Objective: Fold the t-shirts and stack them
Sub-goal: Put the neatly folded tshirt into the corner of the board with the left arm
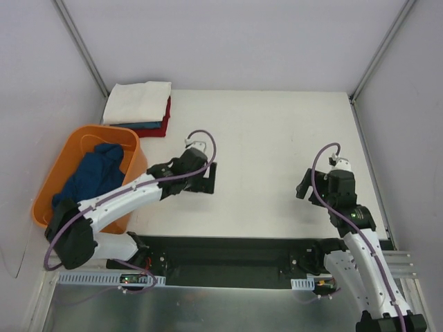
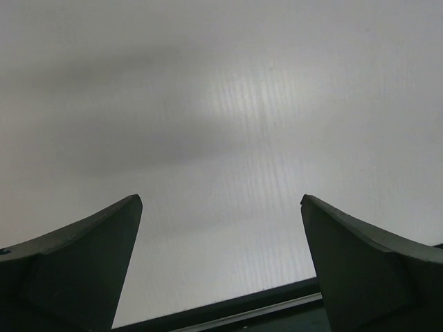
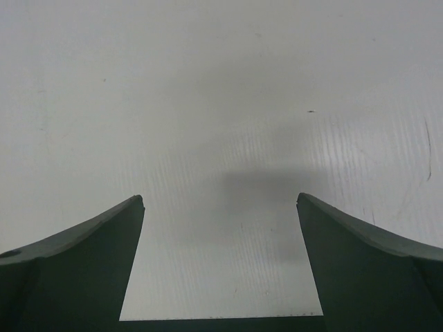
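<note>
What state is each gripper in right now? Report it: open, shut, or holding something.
Left gripper: open wide, holding nothing.
Right gripper: open wide, holding nothing.

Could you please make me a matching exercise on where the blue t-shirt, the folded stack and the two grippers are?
1. blue t-shirt
2. folded stack
3. left gripper
4. right gripper

A. open, above the right side of the table
B. inside the orange basket
C. at the far left corner of the table
D. open, above the table, just right of the orange basket

Pairs: 1-B, 2-C, 3-D, 4-A
</note>
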Available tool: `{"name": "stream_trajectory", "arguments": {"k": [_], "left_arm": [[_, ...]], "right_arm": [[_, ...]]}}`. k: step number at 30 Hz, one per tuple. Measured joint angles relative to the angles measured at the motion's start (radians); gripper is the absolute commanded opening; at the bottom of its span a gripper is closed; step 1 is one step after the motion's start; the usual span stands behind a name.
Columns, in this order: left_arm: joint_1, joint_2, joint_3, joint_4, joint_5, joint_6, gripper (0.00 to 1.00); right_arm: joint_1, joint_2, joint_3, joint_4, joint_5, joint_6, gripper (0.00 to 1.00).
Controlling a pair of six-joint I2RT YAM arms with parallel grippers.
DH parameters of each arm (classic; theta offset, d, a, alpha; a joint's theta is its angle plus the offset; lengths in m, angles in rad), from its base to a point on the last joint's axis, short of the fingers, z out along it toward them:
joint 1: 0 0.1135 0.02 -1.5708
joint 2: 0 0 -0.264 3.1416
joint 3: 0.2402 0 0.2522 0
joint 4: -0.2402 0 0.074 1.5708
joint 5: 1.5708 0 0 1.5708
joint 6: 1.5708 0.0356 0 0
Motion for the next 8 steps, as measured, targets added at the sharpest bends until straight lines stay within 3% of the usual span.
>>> {"name": "stream_trajectory", "arguments": {"k": [4, 8], "left_arm": [[-0.014, -0.177, -0.199, 0.023, -0.042, -0.072, 0.99], [-0.014, -0.309, -0.265, 0.080, -0.084, -0.104, 0.99]], "right_arm": [[0.000, -0.080, -0.060, 0.016, 0.039, 0.007, 0.97], [0.000, -0.156, -0.093, 0.059, 0.042, 0.010, 0.97]]}}
